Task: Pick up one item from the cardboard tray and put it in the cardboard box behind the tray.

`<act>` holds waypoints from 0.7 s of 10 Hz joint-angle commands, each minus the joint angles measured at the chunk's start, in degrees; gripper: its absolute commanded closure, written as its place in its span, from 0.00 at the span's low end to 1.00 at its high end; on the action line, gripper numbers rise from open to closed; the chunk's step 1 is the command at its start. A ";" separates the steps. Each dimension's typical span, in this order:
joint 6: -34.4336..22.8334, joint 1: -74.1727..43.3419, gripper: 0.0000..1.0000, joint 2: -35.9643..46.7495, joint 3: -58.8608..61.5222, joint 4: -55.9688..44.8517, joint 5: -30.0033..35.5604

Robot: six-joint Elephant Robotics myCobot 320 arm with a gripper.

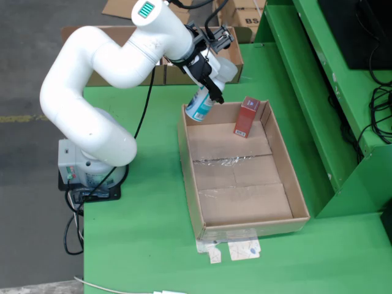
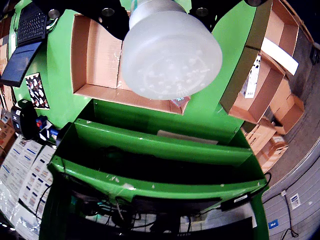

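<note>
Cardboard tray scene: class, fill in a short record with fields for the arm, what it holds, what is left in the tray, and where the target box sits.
arm: white myCobot arm, base at the table's left edge in the fixed view
gripper: shut on a white bottle with a teal label
bottle position: lifted, over the tray's far left corner
cardboard tray: holds one red carton, upright against the far wall
cardboard box: behind the tray, partly hidden by the arm
table: green
</note>
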 commanded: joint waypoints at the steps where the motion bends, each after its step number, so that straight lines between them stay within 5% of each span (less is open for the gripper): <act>1: 11.74 30.30 1.00 -8.00 10.69 -9.75 -10.37; 7: 13.89 45.03 1.00 -32.36 30.89 -12.02 -12.43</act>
